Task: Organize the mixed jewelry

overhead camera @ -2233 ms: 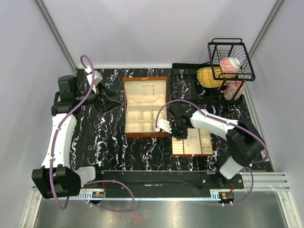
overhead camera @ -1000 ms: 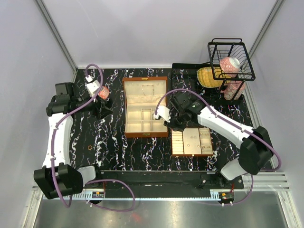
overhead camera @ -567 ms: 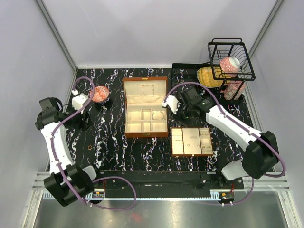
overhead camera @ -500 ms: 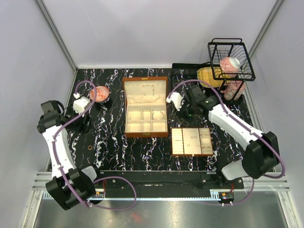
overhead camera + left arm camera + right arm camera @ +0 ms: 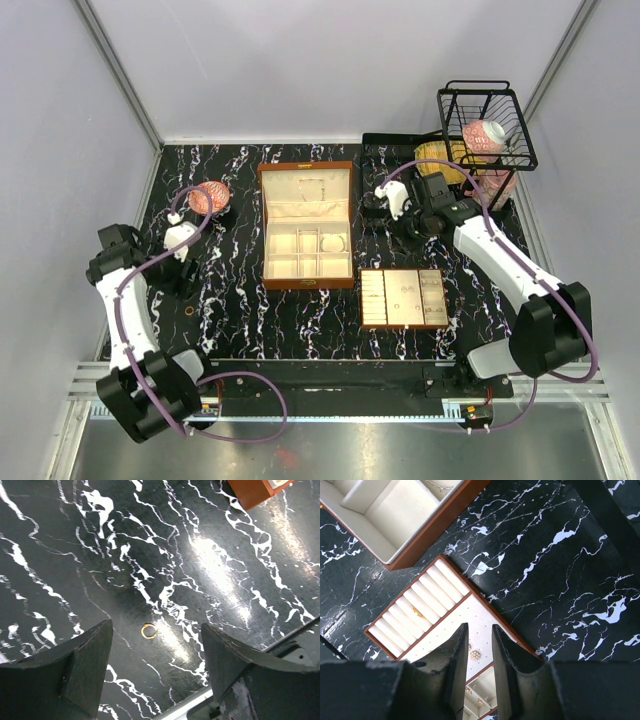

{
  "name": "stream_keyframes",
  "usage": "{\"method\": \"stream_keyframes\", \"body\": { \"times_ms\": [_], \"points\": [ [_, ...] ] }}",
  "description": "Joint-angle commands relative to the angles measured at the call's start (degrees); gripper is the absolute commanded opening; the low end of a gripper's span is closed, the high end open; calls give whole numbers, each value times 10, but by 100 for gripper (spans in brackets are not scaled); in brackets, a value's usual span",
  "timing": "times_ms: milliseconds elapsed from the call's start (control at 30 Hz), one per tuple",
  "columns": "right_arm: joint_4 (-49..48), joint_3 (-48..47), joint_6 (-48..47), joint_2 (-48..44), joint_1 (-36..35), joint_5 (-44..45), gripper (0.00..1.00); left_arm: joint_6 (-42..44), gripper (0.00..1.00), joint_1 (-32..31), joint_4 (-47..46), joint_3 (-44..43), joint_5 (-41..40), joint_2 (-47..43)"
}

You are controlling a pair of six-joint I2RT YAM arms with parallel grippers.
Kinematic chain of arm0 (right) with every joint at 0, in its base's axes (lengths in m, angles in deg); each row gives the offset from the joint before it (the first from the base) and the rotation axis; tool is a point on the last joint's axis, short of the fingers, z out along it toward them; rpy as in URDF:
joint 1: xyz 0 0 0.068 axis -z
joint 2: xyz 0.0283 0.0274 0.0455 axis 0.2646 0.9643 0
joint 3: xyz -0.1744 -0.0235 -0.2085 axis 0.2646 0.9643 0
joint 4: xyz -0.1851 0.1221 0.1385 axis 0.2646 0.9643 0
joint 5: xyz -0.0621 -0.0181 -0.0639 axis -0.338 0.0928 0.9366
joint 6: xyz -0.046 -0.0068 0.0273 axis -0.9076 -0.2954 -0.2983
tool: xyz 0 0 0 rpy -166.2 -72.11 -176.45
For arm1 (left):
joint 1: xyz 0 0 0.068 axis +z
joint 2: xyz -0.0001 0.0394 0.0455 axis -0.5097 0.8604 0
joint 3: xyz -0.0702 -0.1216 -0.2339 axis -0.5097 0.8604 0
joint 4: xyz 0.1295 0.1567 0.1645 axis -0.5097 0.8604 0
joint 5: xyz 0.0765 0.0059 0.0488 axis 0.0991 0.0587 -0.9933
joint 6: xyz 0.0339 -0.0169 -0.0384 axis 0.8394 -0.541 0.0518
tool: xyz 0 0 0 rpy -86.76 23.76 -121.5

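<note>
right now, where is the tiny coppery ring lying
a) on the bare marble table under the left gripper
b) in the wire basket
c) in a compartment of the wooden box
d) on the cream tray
A: the left wrist view shows the coppery ring lying on the black marble table, framed between the open fingers of the left gripper and well clear of the wooden box.

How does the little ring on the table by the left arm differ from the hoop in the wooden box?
The coppery ring is tiny; the silvery hoop is far larger. The ring lies loose on the black marbled table, below the open left claw; the hoop sits in a compartment of the wooden box. Shared: both are thin metal circles lying flat, and neither is held.
</note>
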Motion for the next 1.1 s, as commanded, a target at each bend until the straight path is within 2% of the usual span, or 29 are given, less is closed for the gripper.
{"method": "stream_keyframes", "body": {
  "times_ms": [0,133,267,433,567,700,867,1000,1067],
  "points": [
    [-31,-10,19,4,4,39,31,21,74,2,48,-38,27,38],
    [-54,5,35,-12,10,47,31,51,74,1,91,-45,22,66],
    [-62,23,55,-19,13,44,31,80,74,-3,108,-18,4,54],
    [-63,23,70,-27,13,45,31,55,74,-5,36,53,-75,22],
    [-63,22,75,-34,13,40,30,39,69,-5,-28,94,-126,18],
    [-63,20,81,-48,13,31,30,30,66,-5,-74,120,-134,24],
    [-62,24,79,-53,13,24,29,15,65,-6,-93,110,-128,44],
    [-58,26,75,-44,13,21,28,-7,54,-14,-110,98,-134,71],
    [-56,24,71,-41,13,22,27,-17,52,-19,-118,95,-140,77]
  ]
}}
